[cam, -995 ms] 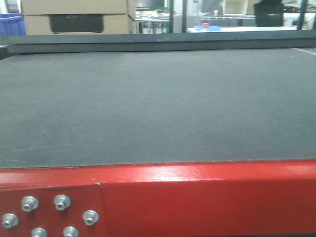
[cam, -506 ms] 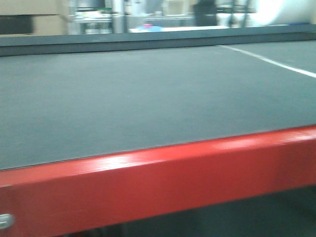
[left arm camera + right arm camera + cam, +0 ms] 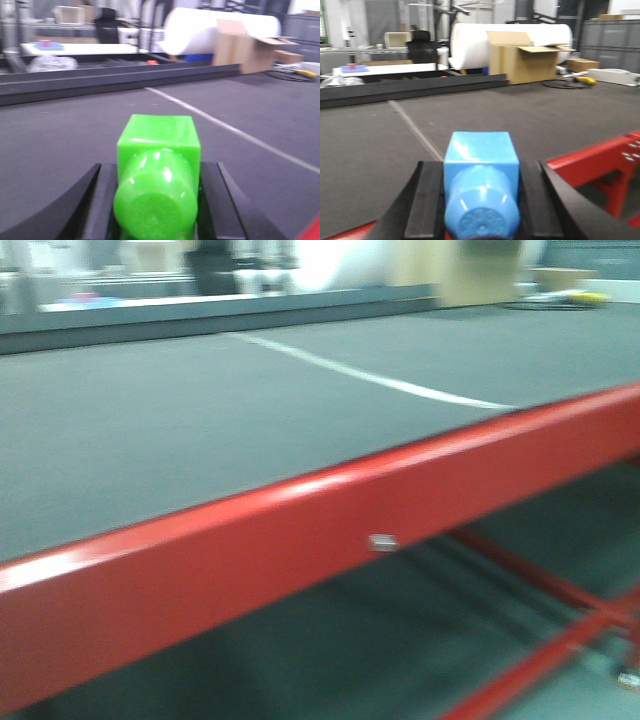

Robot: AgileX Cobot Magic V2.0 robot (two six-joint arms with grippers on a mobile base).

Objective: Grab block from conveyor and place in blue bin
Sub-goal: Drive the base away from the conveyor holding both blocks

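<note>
Bright green plastic block (image 3: 159,145) – a cube with a rounded knob facing the camera – sits in the left gripper (image 3: 157,170). The black fingers (image 3: 97,200) are closed only as far as the block's width and press against its two sides. It is held just above the dark grey woven conveyor belt (image 3: 60,135), left of a white line (image 3: 235,132) painted across the belt.

The right gripper (image 3: 480,167) grips a sky-blue plastic block (image 3: 480,150) of the same shape in the same way, fingers snug on both sides. It hangs over the near edge of the belt, with the red metal frame (image 3: 595,155) low on the right.

The front view is blurred and has swung since half a second ago. The white line (image 3: 370,375), then at the far right, now crosses the middle. The red frame (image 3: 250,550) slants more steeply – thin red struts (image 3: 540,640) under the conveyor now show. The cluster of bolts seen a second ago is out of view.
</note>
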